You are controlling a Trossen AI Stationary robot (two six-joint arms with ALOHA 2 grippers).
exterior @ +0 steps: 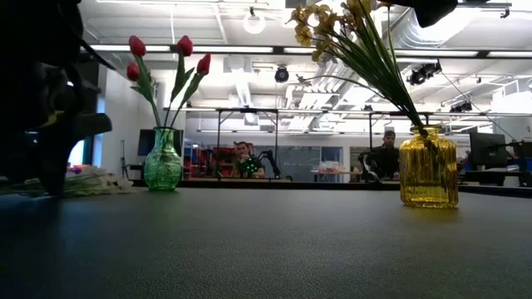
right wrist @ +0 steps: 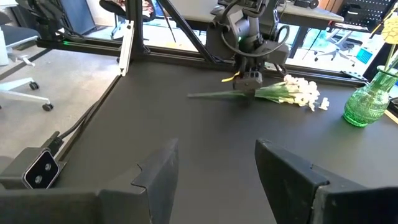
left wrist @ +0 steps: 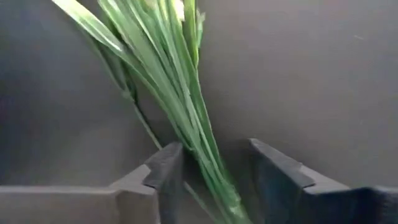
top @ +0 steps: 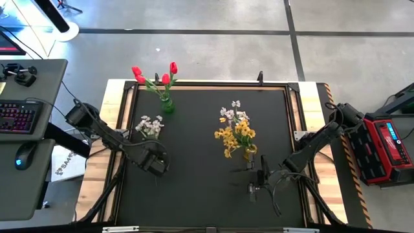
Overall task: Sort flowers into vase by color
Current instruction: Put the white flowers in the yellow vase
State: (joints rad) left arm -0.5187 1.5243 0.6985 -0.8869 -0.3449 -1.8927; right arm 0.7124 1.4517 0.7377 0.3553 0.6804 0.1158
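Observation:
A bunch of small white blossoms point(top: 150, 125) point(right wrist: 292, 93) lies flat on the black mat, its green stems point(left wrist: 199, 137) running toward the near edge. My left gripper point(top: 157, 165) point(right wrist: 247, 87) points down over those stems, open, one finger on each side point(left wrist: 214, 180), and I see no touch. Four red tulips point(top: 155, 74) stand in a green glass vase point(top: 167, 105) point(exterior: 163, 166). Yellow blossoms point(top: 236, 133) and some white ones point(top: 231, 111) stand in a yellow glass vase point(top: 250, 153) point(exterior: 428, 166). My right gripper point(top: 257, 181) point(right wrist: 214, 168) waits open near that vase.
The mat point(top: 207, 194) sits in a wooden frame with metal rails point(top: 126, 87). A desk with a keyboard point(top: 16, 116) and mouse stands beyond the table's left edge, a red box point(top: 388, 145) beyond its right. People sit in the room behind point(exterior: 243, 154).

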